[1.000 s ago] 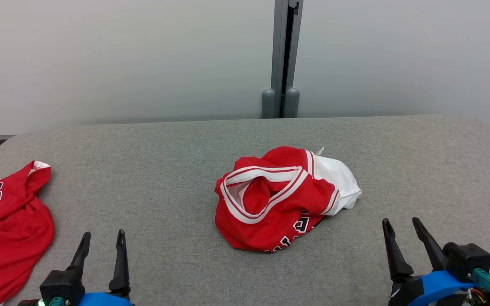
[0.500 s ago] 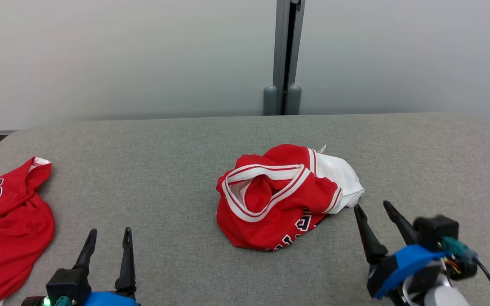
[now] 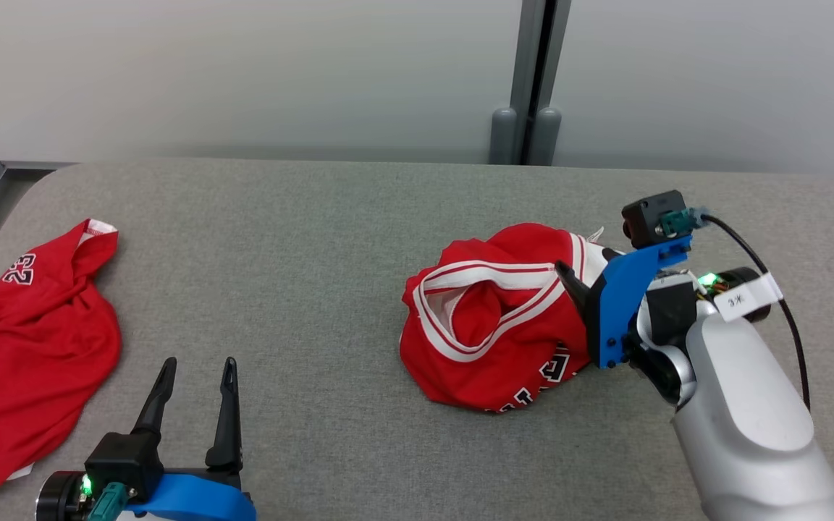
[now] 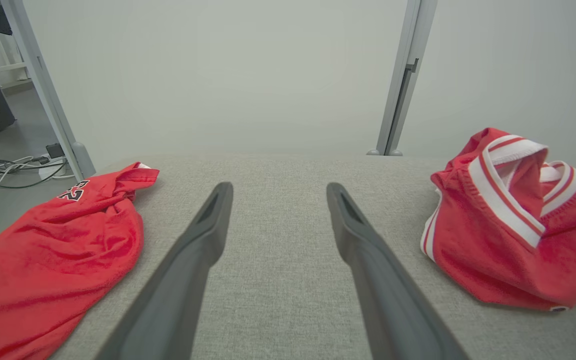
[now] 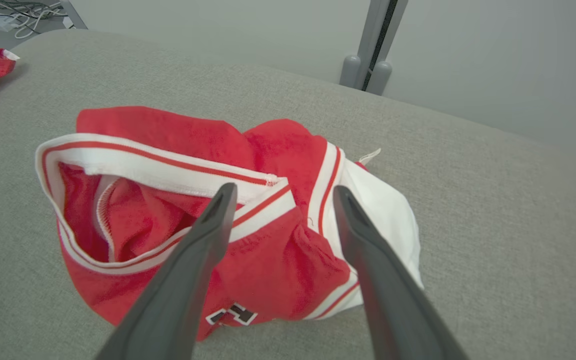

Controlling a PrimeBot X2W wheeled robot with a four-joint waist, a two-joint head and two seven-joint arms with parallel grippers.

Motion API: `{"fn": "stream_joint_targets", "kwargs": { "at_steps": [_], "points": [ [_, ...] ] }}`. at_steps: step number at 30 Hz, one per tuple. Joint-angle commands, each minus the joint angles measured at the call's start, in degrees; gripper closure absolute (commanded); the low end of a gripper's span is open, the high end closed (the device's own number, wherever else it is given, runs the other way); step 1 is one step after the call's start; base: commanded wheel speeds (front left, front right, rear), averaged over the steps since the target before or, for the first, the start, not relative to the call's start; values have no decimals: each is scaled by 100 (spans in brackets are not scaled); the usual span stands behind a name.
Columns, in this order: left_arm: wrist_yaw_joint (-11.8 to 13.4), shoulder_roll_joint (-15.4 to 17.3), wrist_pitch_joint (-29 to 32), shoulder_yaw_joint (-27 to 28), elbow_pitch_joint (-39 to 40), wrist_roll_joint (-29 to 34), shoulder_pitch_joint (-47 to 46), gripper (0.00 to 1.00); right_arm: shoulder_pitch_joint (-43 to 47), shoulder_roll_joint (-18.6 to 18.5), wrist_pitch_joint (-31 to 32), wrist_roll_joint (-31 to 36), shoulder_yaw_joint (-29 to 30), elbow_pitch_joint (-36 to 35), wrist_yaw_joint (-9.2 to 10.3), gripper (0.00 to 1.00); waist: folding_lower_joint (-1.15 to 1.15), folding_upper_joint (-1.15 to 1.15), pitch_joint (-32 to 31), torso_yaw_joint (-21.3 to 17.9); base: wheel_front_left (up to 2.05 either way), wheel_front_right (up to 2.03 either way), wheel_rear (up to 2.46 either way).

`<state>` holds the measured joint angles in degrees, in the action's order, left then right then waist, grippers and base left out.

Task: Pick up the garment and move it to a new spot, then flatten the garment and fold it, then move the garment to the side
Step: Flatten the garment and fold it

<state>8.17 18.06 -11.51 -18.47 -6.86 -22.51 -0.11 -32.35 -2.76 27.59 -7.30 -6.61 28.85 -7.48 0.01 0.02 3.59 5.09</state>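
The first step is in hand: picking up the crumpled jersey (image 3: 496, 340), which lies in a loose red heap near the middle of the grey counter (image 3: 301, 217). Its white-and-red striped neck opening gapes upward and a white panel shows at its right side. The right fingers (image 5: 200, 250) are spread wide and hold nothing. They are poised over the jersey's right half, straddling the striped trim where red cloth meets white. Whether their tips already touch the fabric cannot be told. The left fingers (image 4: 198, 255) are also wide apart and empty, low over bare counter well to the left of the jersey. A second red jersey (image 3: 33, 347) lies farther left of it again, draped at the counter's edge and apart from the work. The next move probably calls for the right fingers to settle into the cloth and close on a firm fold, ideally the thicker trim rather than one thin layer. They could then lift the heap clear and carry it to a fresh spot. The cloth is bunched, so a shallow pinch may slip or drag the heap instead of raising it.
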Motion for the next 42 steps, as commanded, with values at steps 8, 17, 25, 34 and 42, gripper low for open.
{"fn": "stream_joint_targets", "kwargs": {
  "at_steps": [8, 17, 25, 34, 42],
  "points": [
    [-84, -71, -89, -64, -58, 14, -317, 0, -814, -21, 336, 359, 118, 1180, -3, 0, -1, -2, 414, 384, 0, 0, 0],
    [-138, -149, -206, -59, -267, -57, -447, 0, -771, -24, 828, 595, -37, 1746, -3, 67, -1, -2, 510, 433, 0, 0, 0],
    [-152, -119, -267, -9, -370, -108, -444, 0, -794, -24, 217, 1077, -167, 937, -3, 100, -1, -2, 367, 305, 0, 0, 0],
    [-183, -112, -291, -39, -387, -99, -452, 0, -1093, -24, -851, 870, -544, -155, -2, 100, -1, -2, 198, 311, 0, 0, 0],
    [-212, -153, -326, -134, -371, -57, -545, 0, -2113, -23, -2076, 637, -1171, -135, -2, 100, -1, -2, 225, 489, 0, 0, 0]
  ]
}}
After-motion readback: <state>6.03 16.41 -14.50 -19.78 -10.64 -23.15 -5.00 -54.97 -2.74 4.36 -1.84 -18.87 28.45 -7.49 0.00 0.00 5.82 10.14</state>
